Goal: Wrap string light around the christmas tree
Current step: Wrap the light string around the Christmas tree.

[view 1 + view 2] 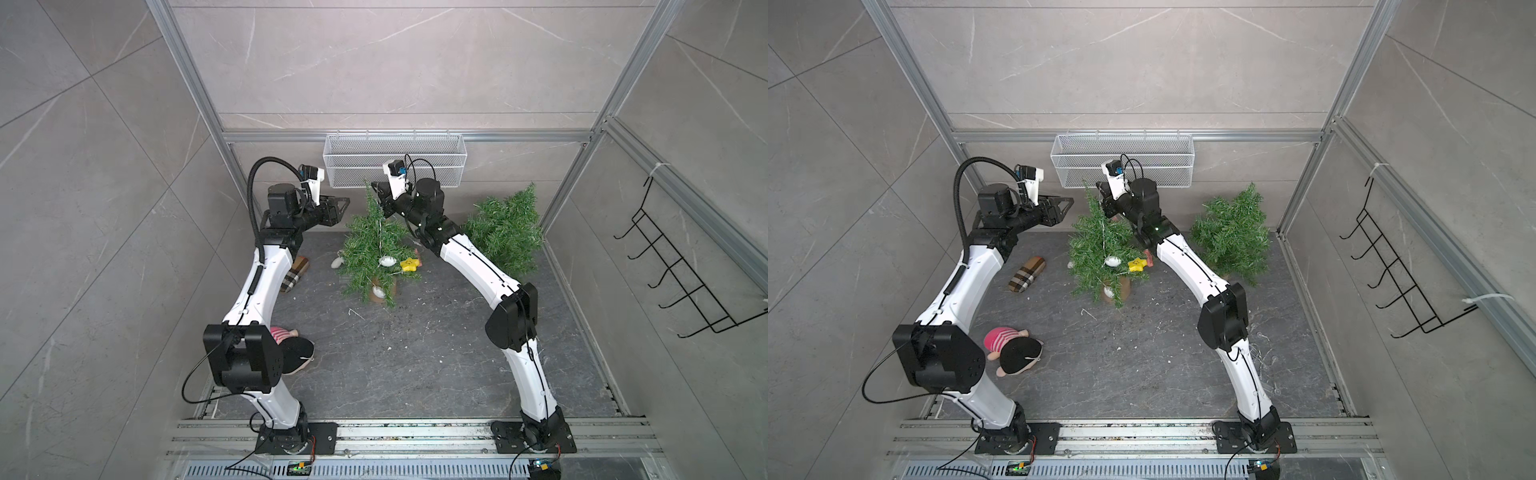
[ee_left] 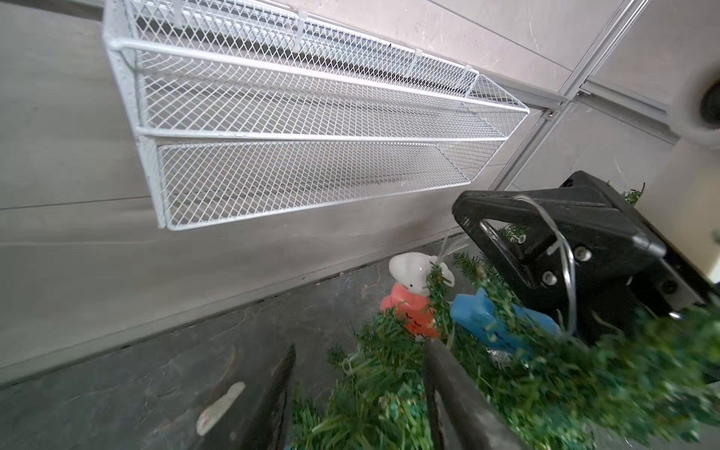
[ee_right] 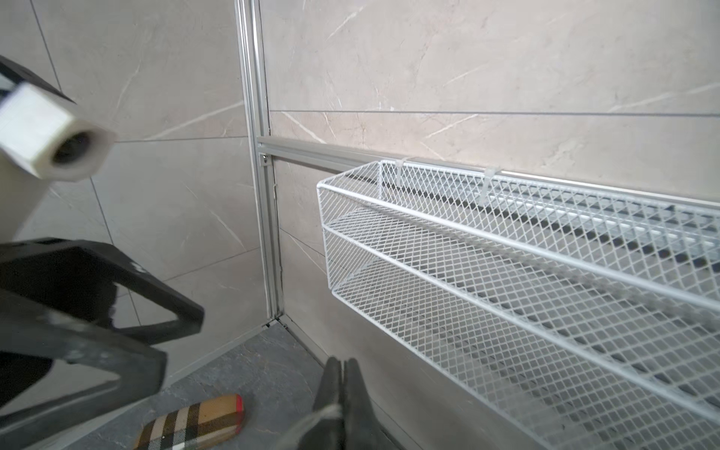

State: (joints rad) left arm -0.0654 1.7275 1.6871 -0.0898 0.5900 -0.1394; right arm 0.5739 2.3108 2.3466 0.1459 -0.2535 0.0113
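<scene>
High stereo pair; wrists facing basket [image 2: 272,70]

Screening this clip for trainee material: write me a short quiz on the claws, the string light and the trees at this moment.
1. True or false: the left claw is open.
2. What does the right claw pinch? A. the string light's wire B. a yellow star C. a plaid slipper
3. How many Christmas trees show in both top views?
Key: 1 true; 2 A; 3 two, the second a bare tree near the right wall.
</scene>
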